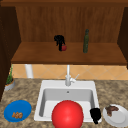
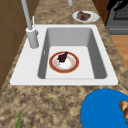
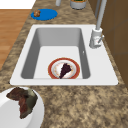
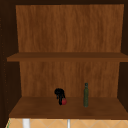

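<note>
We see the left hand (image 1: 59, 41) up on the lower cabinet shelf (image 1: 37, 56), fingers curled down round a small red apple (image 1: 64, 47) resting on the shelf, well left of a green bottle (image 1: 86, 41). The apple looks light, firm and smooth, apt to roll; a grip round its middle suits it. The right hand (image 1: 95, 114) hangs by the sink's (image 1: 45, 85) front right corner; we cannot tell how its fingers stand.

Each robot hand (image 1: 59, 40) looks plain matte black.
</note>
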Motion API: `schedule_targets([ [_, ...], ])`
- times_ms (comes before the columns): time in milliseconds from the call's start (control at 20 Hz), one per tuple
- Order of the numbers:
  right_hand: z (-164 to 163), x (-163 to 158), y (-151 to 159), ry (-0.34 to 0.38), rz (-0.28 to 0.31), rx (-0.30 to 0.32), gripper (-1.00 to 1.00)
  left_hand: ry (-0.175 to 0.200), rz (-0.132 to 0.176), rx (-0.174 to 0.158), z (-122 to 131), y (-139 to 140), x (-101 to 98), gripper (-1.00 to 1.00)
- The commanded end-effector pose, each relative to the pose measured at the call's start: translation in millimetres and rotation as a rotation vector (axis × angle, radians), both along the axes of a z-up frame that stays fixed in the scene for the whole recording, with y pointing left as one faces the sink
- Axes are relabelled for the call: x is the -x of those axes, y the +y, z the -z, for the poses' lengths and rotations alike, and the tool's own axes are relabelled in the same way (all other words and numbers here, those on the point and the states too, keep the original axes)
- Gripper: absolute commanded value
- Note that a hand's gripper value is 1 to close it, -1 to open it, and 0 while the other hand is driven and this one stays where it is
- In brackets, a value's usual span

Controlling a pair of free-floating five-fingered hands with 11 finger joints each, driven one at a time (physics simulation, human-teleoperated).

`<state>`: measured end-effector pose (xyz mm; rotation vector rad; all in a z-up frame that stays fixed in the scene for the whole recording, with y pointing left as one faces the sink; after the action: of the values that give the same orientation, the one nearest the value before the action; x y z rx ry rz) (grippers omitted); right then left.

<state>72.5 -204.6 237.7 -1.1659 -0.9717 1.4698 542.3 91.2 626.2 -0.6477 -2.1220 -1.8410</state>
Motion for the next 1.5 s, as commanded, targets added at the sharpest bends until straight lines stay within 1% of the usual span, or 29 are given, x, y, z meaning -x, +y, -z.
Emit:
schedule_targets([
  [0, 0.0, 0.0, 0.0, 0.000, 0.000, 0.000, 0.00, 0.000, 0.016, -0.045, -25.4, 13.0, 12.4, 1.00],
  [50, 0.0, 0.0, 0.0, 0.000, 0.000, 0.000, 0.00, 0.007, 0.008, -0.045, -31.1, 15.8, 15.9, 1.00],
  [150, 0.0, 0.0, 0.0, 0.000, 0.000, 0.000, 0.00, 0.019, -0.005, -0.030, -40.6, 25.6, 27.7, 1.00],
  [300, 0.0, 0.0, 0.0, 0.000, 0.000, 0.000, 0.00, -0.014, -0.007, -0.013, -41.3, 39.0, 51.4, 1.00],
  [450, 0.0, 0.0, 0.0, 0.000, 0.000, 0.000, 0.00, -0.024, -0.011, -0.014, -46.1, 51.2, 73.6, 1.00],
  [550, 0.0, 0.0, 0.0, 0.000, 0.000, 0.000, 0.00, -0.026, -0.013, -0.007, -47.3, 60.0, 88.5, 1.00],
  [650, 0.0, 0.0, 0.0, 0.000, 0.000, 0.000, 0.00, -0.030, -0.014, -0.007, -48.2, 68.2, 103.5, 1.00],
  [700, 0.0, 0.0, 0.0, 0.000, 0.000, 0.000, 0.00, -0.034, -0.015, -0.020, -50.3, 70.4, 112.0, 1.00],
  [750, 0.0, 0.0, 0.0, 0.000, 0.000, 0.000, 0.00, -0.036, -0.015, -0.027, -52.1, 73.4, 119.9, 1.00],
  [850, 0.0, 0.0, 0.0, 0.000, 0.000, 0.000, 0.00, -0.030, -0.017, -0.030, -53.0, 83.2, 135.6, 1.00],
  [1000, 0.0, 0.0, 0.0, 0.000, 0.000, 0.000, 0.00, -0.033, -0.018, -0.027, -50.7, 96.5, 159.2, 1.00],
  [1050, 0.0, 0.0, 0.0, 0.000, 0.000, 0.000, 0.00, -0.033, -0.018, -0.014, -50.8, 102.3, 167.0, 1.00],
  [1250, 0.0, 0.0, 0.0, 0.000, 0.000, 0.000, 0.00, -0.033, -0.019, -0.017, -44.2, 116.2, 200.2, 1.00],
  [1350, 0.0, 0.0, 0.0, 0.000, 0.000, 0.000, 0.00, -0.021, -0.020, -0.017, -42.7, 122.8, 216.5, 1.00],
  [1450, 0.0, 0.0, 0.0, 0.000, 0.000, 0.000, 0.00, -0.015, -0.020, -0.016, -35.3, 133.0, 232.9, 1.00],
])
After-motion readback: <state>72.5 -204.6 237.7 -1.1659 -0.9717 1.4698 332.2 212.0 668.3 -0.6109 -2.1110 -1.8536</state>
